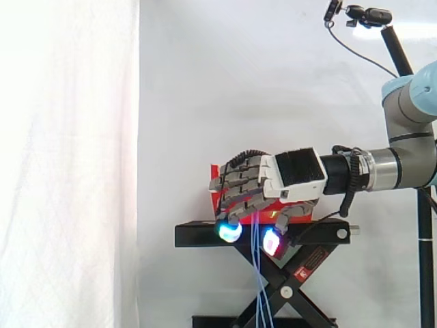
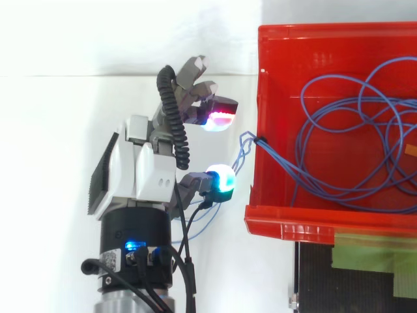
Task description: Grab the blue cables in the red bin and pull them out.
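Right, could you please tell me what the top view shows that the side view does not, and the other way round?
From the top view: the inside of the red bin, with loops of the blue cables lying in it and strands crossing its left wall toward the hand. From the side view: the strands hanging straight down below the hand, in front of the black stand. Shared: the hand sits outside the bin, with its fingers open and its glowing pads apart.
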